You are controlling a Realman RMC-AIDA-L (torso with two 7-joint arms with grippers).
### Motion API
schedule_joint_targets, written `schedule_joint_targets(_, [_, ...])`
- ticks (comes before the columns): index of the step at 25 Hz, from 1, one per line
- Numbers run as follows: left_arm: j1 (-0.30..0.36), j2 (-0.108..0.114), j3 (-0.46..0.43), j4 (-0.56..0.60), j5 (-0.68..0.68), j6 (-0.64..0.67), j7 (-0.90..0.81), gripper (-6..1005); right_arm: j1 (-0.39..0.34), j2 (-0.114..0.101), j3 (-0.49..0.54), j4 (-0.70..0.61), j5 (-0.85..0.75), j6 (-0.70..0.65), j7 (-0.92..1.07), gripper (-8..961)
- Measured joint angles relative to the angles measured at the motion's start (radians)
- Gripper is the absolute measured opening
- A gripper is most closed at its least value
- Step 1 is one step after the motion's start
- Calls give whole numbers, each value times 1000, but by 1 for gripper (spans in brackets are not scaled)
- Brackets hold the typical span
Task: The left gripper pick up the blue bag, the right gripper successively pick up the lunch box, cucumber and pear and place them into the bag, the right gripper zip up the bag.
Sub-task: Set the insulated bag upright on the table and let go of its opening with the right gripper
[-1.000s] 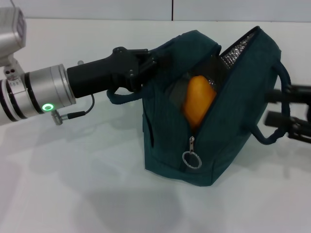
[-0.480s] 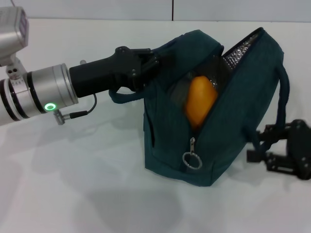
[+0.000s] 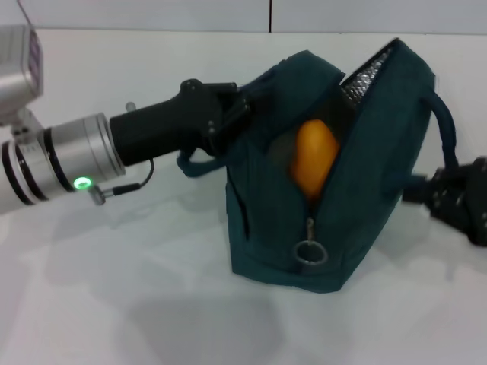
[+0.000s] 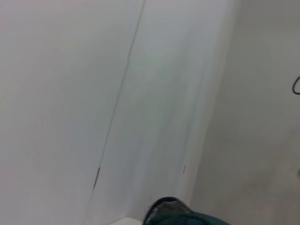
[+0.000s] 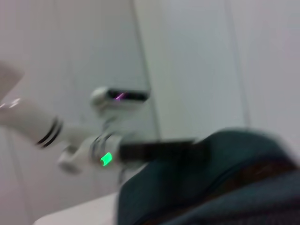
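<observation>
A white table [image 3: 137, 304] carries the bag [image 3: 365, 190], which stands upright on its base. Nothing else rests on the table near the bag.

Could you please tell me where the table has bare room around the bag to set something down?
The table is bare in front of the blue bag, below the left gripper, and behind the bag toward the wall. It is crowded at the bag's left, where the left gripper holds it, and at its right, by the right gripper.

Bright even light washing the white table [image 3: 114, 304], soft shadow lying under the blue bag [image 3: 335, 190], right wrist view smearing with motion blur
</observation>
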Motion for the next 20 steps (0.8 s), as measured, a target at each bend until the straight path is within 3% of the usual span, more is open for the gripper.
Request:
schedule_joint_targets(4, [37,0,0,39,0,0,103,56,0,4,80,32,51,29,-27,167])
schedule_joint_targets(10, [155,-4,-12,155,-44,-2,320,56,28,4,90,46,121,113,-30,69])
schedule_joint_targets(14, [211,-5,-12,214,-77,-4,434,55,62,2,73,52,109,117,-27,87])
schedule_joint_targets(20, [221,-6,-8,216,-83,-13,427,55,72,3,27,53,96,118,-29,115])
